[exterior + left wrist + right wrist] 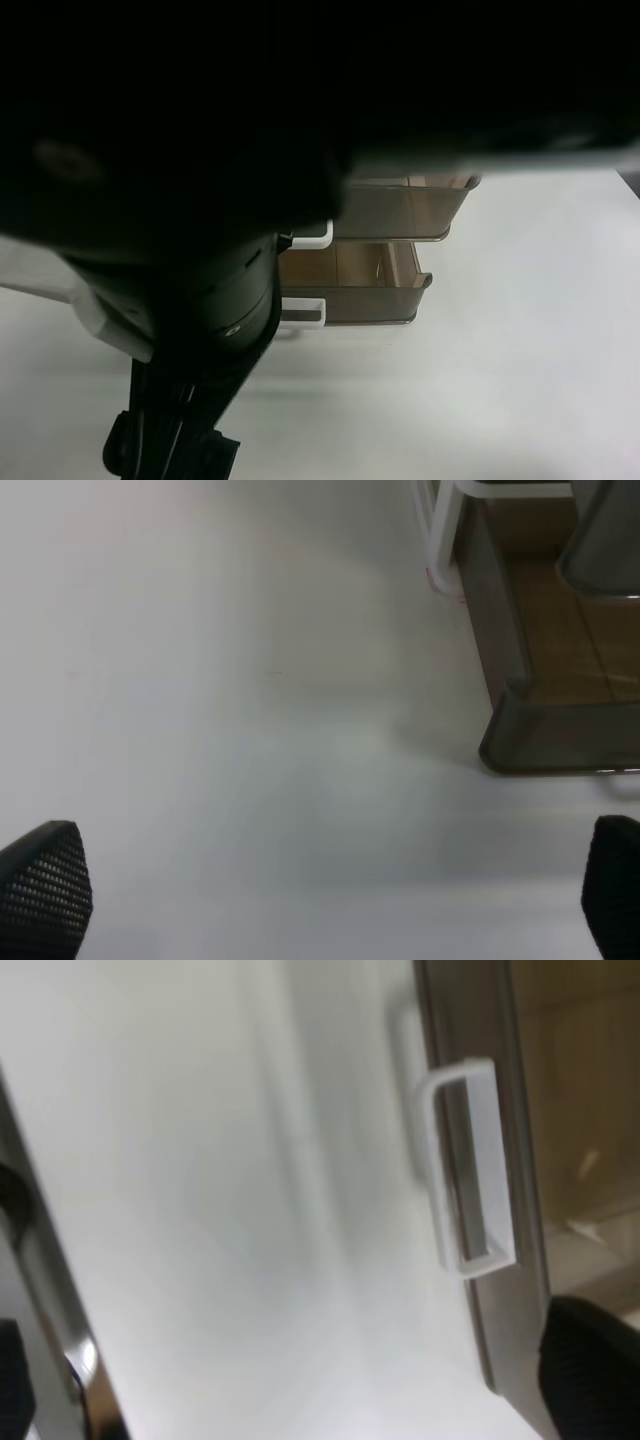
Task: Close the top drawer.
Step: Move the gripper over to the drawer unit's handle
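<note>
Top drawer (400,210): smoky-brown plastic with the tallest front. It is the upper of the two drawers showing in the exterior view and stands part-way out. The front faces that view's lower edge, and its long axis runs across the view. Handle (470,1170): a wide white loop on the lower drawer's front, long axis along it, projecting from the face. Lower drawer (370,300): stands further out, inside exposed. Right gripper (300,1390): the nearer one, jaws spread wide, nothing held. One pad (590,1370) is just beside the drawer front. The handle lies ahead, toward that pad's side of the gap, with its long axis across the jaws' closing line. Left gripper (325,890): jaws wide apart and empty over bare table (200,680). A drawer corner (520,730) lies ahead of it; which drawer cannot be told. Judgement: closing calls for a push square to the front, from the handle side inward, and the right arm is better placed. Arm (180,280): dark, hides the drawers' other half in the exterior view.
</note>
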Robot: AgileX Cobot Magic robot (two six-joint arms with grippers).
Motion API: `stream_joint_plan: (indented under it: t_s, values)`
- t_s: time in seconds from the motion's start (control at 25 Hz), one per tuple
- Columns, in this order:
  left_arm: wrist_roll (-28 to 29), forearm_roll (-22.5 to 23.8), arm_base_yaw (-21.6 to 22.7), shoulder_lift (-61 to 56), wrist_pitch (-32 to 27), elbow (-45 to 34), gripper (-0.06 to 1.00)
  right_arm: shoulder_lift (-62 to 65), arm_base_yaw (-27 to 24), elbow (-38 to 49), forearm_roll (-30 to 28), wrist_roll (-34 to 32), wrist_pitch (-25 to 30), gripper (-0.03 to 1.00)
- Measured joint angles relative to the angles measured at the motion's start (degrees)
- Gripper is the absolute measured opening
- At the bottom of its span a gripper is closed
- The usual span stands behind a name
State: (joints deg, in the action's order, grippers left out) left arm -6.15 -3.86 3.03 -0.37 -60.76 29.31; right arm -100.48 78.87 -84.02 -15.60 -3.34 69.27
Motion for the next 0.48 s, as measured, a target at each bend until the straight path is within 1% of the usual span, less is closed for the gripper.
stream_joint_plan:
  t_s: [0.28, 0.36, 0.48]
  values:
    - [0.0, 0.0, 0.0, 0.0, 0.0, 0.0, 0.99, -2.5, -0.5, 0.0, -5.5, -0.3, 0.2, 0.99]
    - [0.0, 0.0, 0.0, 0.0, 0.0, 0.0, 0.99, -2.5, -1.8, 0.0, -5.5, -0.3, 0.3, 0.99]
    - [0.0, 0.0, 0.0, 0.0, 0.0, 0.0, 0.99, -2.5, -3.9, 0.0, -3.0, -0.2, 0.2, 0.99]
